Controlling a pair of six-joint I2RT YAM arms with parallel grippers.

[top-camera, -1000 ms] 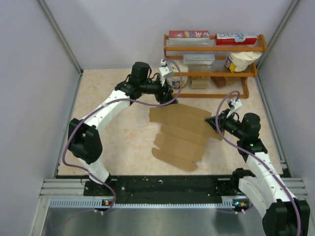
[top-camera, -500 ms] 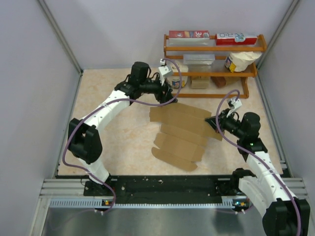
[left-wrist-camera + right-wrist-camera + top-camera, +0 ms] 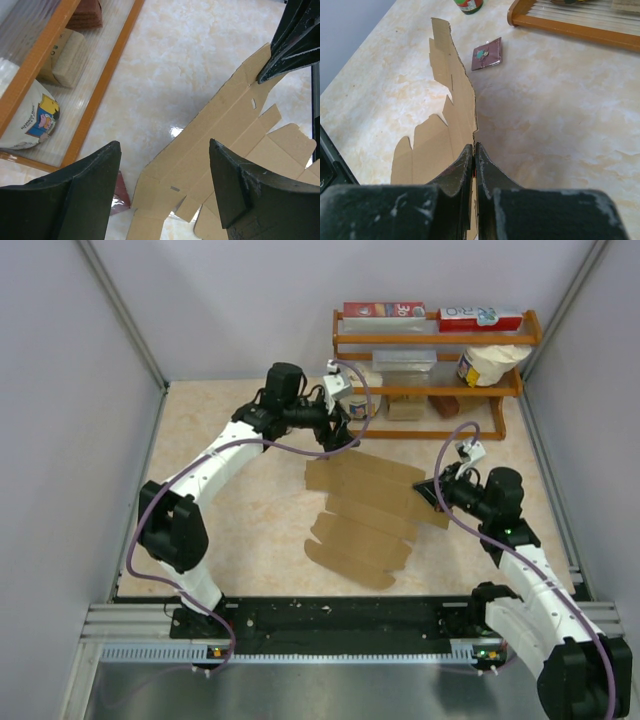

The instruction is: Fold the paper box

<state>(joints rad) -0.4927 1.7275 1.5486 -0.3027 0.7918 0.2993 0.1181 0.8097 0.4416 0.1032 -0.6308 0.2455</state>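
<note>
The paper box is a flat brown cardboard sheet with rounded flaps and slits, held up over mid-table. My right gripper is shut on its right edge. In the right wrist view the fingers pinch the edge of the sheet, which rises on edge away from them. My left gripper hangs open over the sheet's far left corner. In the left wrist view its fingers straddle that corner of the cardboard without touching it, and the right gripper shows at the top right.
An orange wooden rack with cartons, a bag and jars stands at the back right. A small dark-red square card lies on the table between the rack and the sheet's far corner. Grey walls close in the left and right sides.
The right gripper has barely moved, with the sheet's edge still pinched. The left arm has hardly moved.
</note>
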